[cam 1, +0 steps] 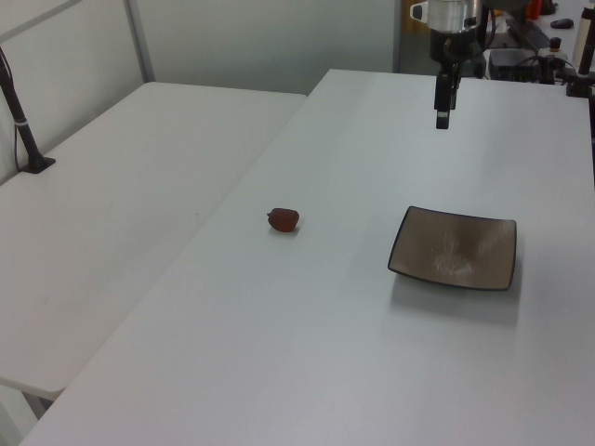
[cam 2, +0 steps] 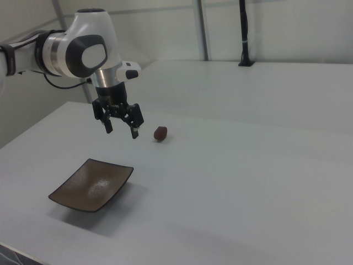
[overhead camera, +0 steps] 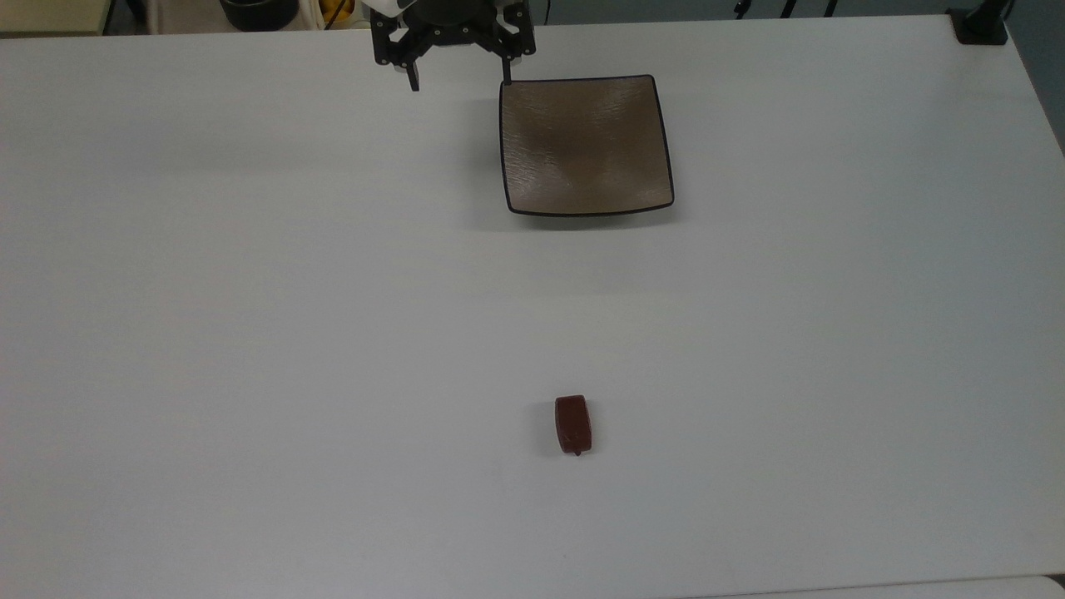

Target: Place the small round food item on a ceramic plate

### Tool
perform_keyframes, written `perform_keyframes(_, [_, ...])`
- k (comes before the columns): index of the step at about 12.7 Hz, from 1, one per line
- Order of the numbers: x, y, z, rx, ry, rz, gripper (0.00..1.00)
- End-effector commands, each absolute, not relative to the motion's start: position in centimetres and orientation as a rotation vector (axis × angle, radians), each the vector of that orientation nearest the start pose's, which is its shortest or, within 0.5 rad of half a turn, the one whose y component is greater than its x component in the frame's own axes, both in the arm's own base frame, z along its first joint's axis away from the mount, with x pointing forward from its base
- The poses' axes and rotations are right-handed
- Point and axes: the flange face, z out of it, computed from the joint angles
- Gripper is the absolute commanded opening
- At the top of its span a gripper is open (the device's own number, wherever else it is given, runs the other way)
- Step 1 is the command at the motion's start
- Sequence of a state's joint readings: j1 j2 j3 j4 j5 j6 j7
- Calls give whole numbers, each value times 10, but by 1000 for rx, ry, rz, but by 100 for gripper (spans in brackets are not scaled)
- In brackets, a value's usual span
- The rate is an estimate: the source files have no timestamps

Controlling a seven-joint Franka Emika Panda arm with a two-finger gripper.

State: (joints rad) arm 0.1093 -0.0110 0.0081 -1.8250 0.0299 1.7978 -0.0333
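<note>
You have no readable brand, label or writing on anything here.

The small dark reddish-brown rounded food lump (overhead camera: 573, 424) lies flat on the bare white desk (overhead camera: 250, 333), nearer the desk's edge at the bottom of the top view than the far edge where the arm stands. Its long axis runs roughly from that near edge toward the far edge, square to the desk's long sides. One end looks blunt and squared, facing the arm's side; the other end is rounder and carries a tiny dark nub. Nothing touches it.

The square brownish-grey ceramic plate with a thin dark rim and upturned edges (overhead camera: 585, 146) sits flat on the desk close to the far edge, well apart from the lump, with nothing on it. Its sides run nearly parallel to the desk's edges.

Your black two-finger gripper (overhead camera: 459, 83) hangs above the desk beside the plate's far corner on the top view's left, fingers pointing down and spread wide apart, holding nothing. In the right view you can see it clear of the surface, the white arm (cam 2: 77, 49) rising behind it.

Between lump and plate you have bare desk all round. A second white table (cam 1: 139, 186) adjoins on the left view's left.
</note>
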Motion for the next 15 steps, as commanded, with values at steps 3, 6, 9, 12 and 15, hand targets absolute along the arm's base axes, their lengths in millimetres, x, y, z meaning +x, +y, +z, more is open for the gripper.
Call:
perform_keyframes(3, [553, 69, 528, -3099, -226, -12, 100])
perform_keyframes(6, [554, 69, 530, -3095, -215, -28, 100])
perform_keyframes(9, [563, 72, 525, -3091, -111, -84, 100])
perform_keyframes(12, [587, 82, 509, -3076, 75, -228, 100])
perform_keyframes(15, [622, 96, 483, -3050, 102, -368, 100])
